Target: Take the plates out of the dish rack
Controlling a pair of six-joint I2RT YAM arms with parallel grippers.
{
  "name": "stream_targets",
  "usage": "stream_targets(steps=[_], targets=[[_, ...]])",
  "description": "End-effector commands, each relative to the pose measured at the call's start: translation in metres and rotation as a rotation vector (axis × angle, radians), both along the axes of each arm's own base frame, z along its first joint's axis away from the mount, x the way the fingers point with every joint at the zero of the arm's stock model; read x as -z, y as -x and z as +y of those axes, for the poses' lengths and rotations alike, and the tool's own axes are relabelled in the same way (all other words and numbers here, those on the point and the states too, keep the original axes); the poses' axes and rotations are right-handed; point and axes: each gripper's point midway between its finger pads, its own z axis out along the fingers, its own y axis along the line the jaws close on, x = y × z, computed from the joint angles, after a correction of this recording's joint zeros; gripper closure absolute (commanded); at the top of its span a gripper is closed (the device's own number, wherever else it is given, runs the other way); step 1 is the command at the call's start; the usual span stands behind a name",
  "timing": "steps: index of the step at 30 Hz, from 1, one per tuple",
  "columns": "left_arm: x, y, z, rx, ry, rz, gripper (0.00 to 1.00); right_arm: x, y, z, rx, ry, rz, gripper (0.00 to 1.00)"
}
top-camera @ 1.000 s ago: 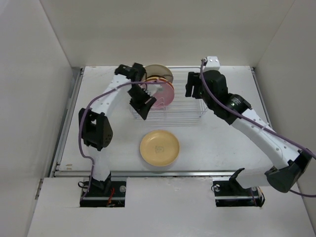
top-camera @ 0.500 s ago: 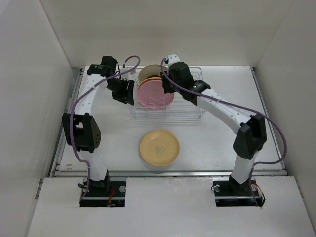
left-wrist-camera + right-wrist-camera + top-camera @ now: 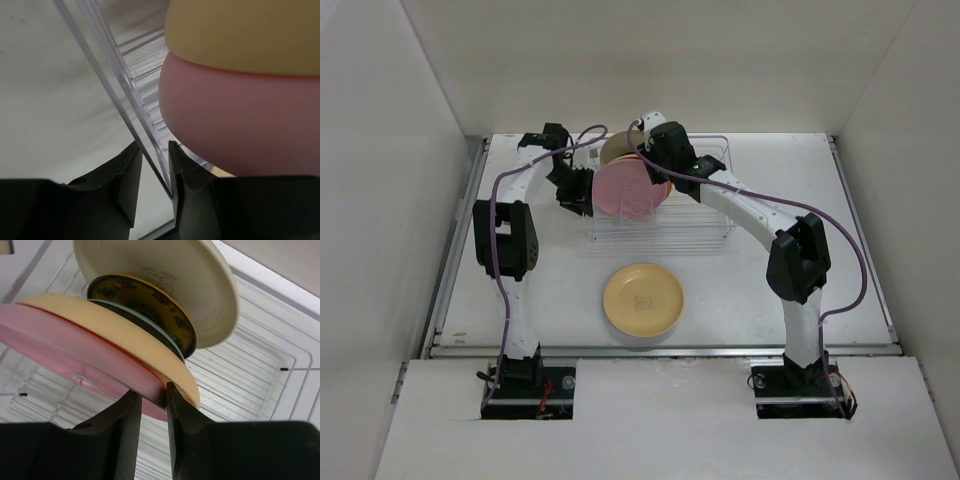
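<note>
The dish rack stands at the back middle of the table. Upright in its left end are a pink plate, an orange-yellow plate, small dark plates with a yellow pattern and a teal rim, and a cream plate. My right gripper is shut on the pink plate's right rim. My left gripper is at the rack's left end, its jaws closed round the rack's rim wire; the pink plate shows just beyond it.
Another orange-yellow plate lies flat on the table in front of the rack. The right part of the rack holds no plates. White walls enclose the table on the left, back and right.
The right arm swung in from the rack's right side to the plates and its gripper closed on the pink plate's rim. The left gripper moved from the plates to the rack's left end.
</note>
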Motion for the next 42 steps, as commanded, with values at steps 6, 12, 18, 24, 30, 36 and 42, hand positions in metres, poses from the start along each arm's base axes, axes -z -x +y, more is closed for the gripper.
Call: stream_targets(steps=[6,12,18,24,30,36,42], targets=[[0.009,0.004,-0.007,-0.007,0.063,0.072,1.00,-0.038,-0.013,-0.001,-0.022,-0.039,-0.100,0.89],[0.011,0.010,-0.010,-0.031,0.082,0.101,1.00,-0.065,-0.008,-0.012,0.003,-0.048,-0.152,1.00],[0.004,0.005,-0.009,-0.071,0.099,0.092,1.00,-0.122,0.006,-0.028,0.035,-0.113,-0.263,1.00],[0.003,0.006,-0.008,-0.081,0.089,0.079,1.00,-0.130,0.019,-0.039,0.021,-0.084,-0.281,1.00],[-0.002,0.005,-0.008,-0.080,0.091,0.061,0.99,-0.142,0.033,-0.055,0.050,-0.073,-0.285,1.00],[-0.010,-0.003,-0.005,-0.073,0.078,0.012,0.86,-0.119,0.050,-0.058,0.011,-0.044,-0.197,1.00],[-0.016,-0.005,-0.005,-0.073,0.076,0.003,0.83,-0.028,0.075,-0.044,-0.054,-0.126,0.193,0.29]])
